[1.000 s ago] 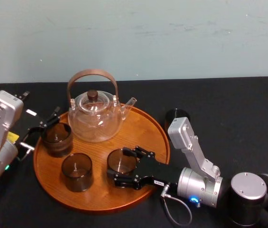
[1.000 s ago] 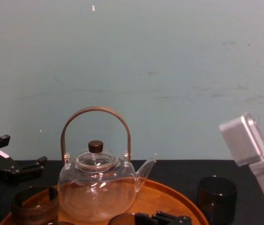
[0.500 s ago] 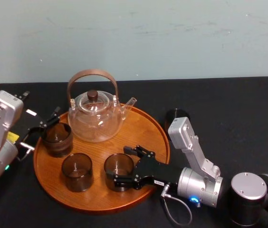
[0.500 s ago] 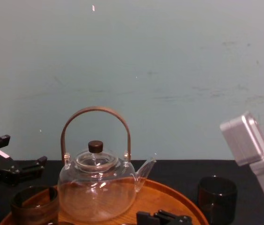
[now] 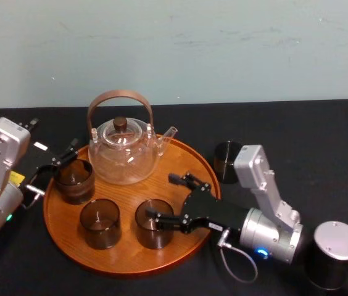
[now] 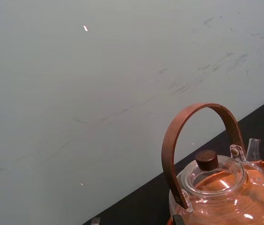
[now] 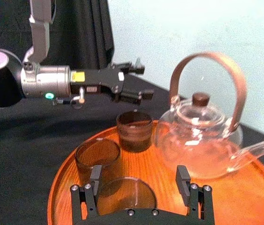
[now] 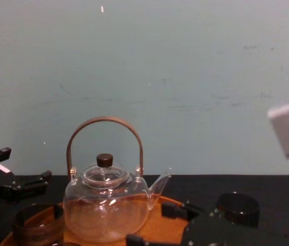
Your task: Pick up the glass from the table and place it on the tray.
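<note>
Now the right gripper point(image 5: 163, 198) hangs with its fingers spread wide, the glass point(image 5: 154, 223) standing below them on the tray point(image 5: 186, 161). Black cloth point(image 5: 297, 135) covers the table, with a pale blue-green wall point(image 5: 223, 49) behind. The left gripper point(image 5: 60, 159), fingers apart, sits at the tray's left rim. Another glass point(image 5: 226, 161) stands on the cloth.

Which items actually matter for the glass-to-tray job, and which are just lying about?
In the job:
tray
glass on the table
right gripper, fingers open, over the tray's front

Lying about:
teapot
three glasses on the tray
left gripper, at the tray's left edge
</note>
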You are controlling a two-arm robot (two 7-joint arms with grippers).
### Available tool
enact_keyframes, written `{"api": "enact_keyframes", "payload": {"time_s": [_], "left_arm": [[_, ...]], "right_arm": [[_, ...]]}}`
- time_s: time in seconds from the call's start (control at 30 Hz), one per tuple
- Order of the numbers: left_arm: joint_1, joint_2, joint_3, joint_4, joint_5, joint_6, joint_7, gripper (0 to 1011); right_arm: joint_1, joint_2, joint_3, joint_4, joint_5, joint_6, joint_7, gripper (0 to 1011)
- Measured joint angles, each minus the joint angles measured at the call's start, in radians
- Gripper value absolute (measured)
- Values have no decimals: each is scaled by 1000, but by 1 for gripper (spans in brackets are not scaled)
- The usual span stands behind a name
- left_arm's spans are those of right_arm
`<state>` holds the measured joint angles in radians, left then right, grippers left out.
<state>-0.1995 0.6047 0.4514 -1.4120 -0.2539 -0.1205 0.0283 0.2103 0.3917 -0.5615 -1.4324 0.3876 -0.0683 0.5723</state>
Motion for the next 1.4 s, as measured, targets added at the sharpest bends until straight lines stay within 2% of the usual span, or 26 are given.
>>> {"api": "enact_keyframes", "payload": {"time_s": [0.4,0.5,0.6,0.97,1.17,1.4], "left_arm": [[0,0,0,0,0,0,0,1001],[0,0,0,0,0,0,0,1001],[0,0,0,0,0,0,0,1001],[0,0,0,0,0,0,0,1001],[0,0,0,0,0,0,0,1001],[0,0,0,0,0,0,0,1001]], "right_arm": [[-74,64,74,-156,-13,-65,-40,1003],[-93,71,95,-172,-12,-71,-54,1003],[-131,81,134,-187,-1,-79,-81,1003],[-224,89,243,-176,35,-75,-142,1003],[-249,84,295,-162,43,-67,-169,1003],[-255,72,332,-143,27,-54,-195,1003]]}}
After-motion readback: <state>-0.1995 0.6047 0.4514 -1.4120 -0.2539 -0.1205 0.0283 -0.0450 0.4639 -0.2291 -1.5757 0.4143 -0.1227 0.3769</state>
